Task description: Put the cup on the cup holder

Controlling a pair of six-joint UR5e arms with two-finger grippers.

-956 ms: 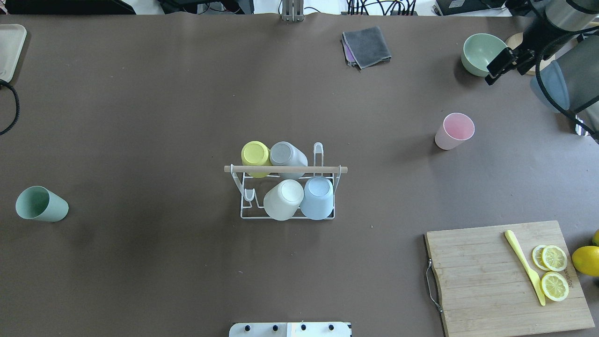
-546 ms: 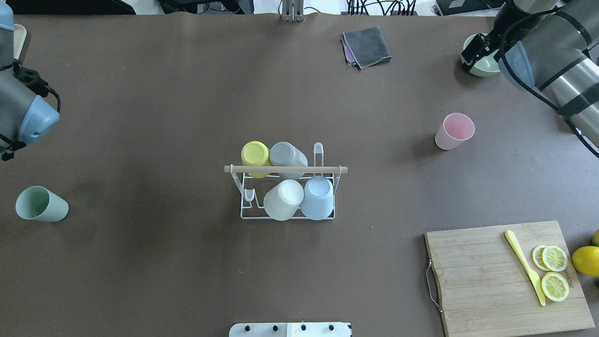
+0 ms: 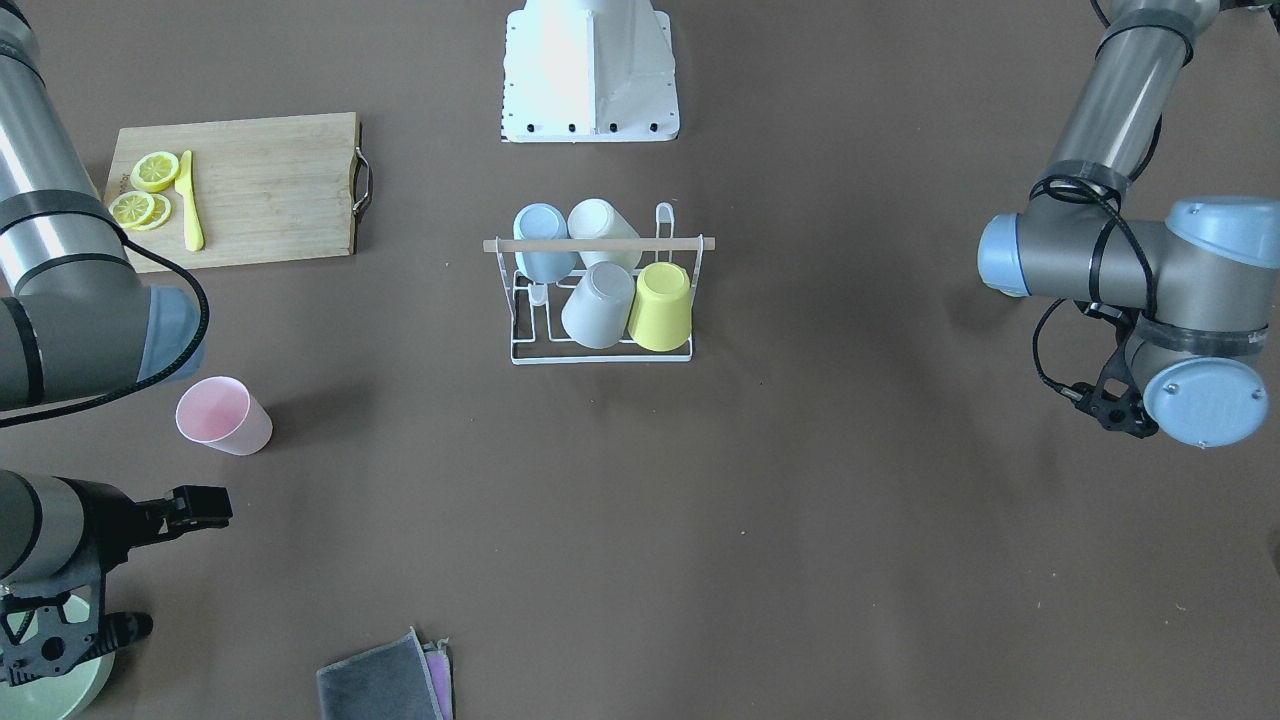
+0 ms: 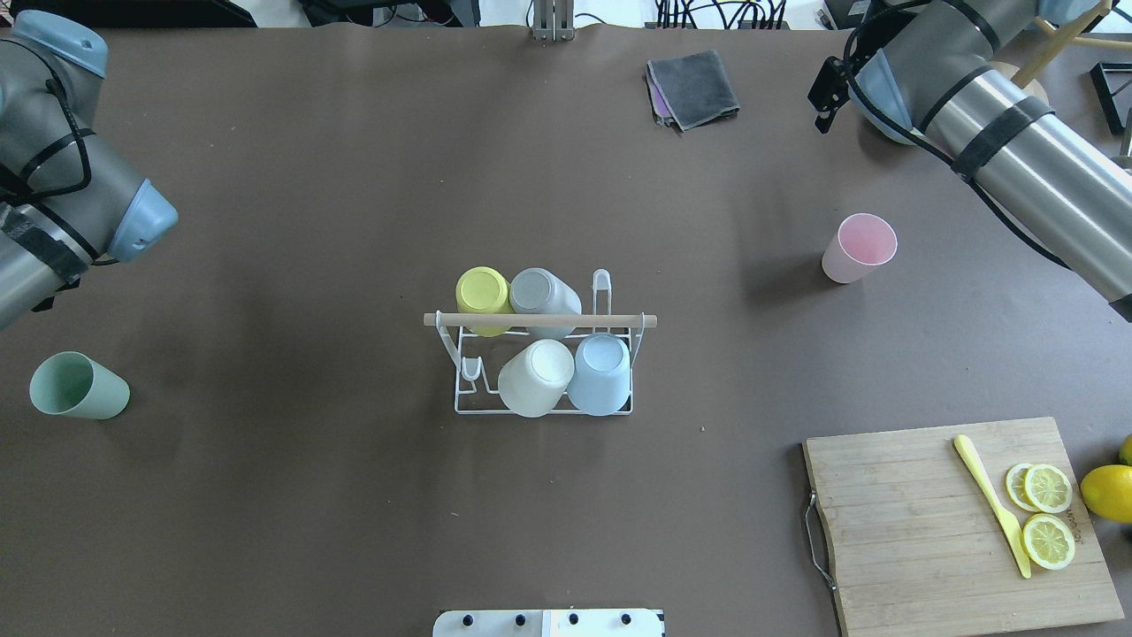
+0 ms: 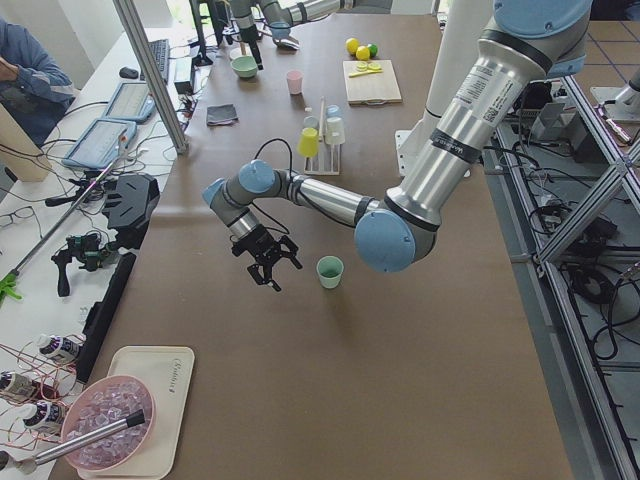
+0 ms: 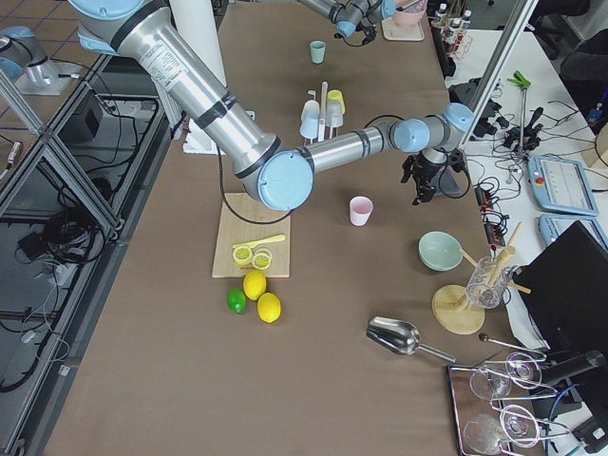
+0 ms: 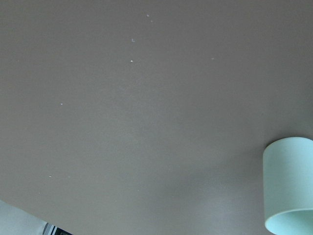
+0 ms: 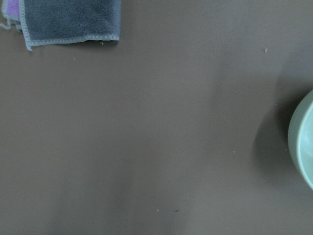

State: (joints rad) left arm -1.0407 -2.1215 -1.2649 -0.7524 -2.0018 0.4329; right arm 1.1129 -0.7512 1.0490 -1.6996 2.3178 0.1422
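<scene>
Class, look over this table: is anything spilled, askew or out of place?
Nothing spilled or damaged. Only the pink cup and green cup stand loose, away from the cup holder.

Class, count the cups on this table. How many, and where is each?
6. Four sit upturned on the cup holder: yellow, grey, white, blue. A pink cup and a green cup stand loose on the table.

A brown table surface (image 8: pixel 156 127) fills nearly the whole view. At the top left corner lies a grey cloth (image 8: pixel 68 19) with a stitched hem, cut off by the frame's upper edge. A purple cloth (image 8: pixel 11 7) peeks out from under its left end. At the right edge, 1 curved slice of a pale green bowl (image 8: pixel 304 142) shows, with a dark shadow just beside it on the left.
</scene>
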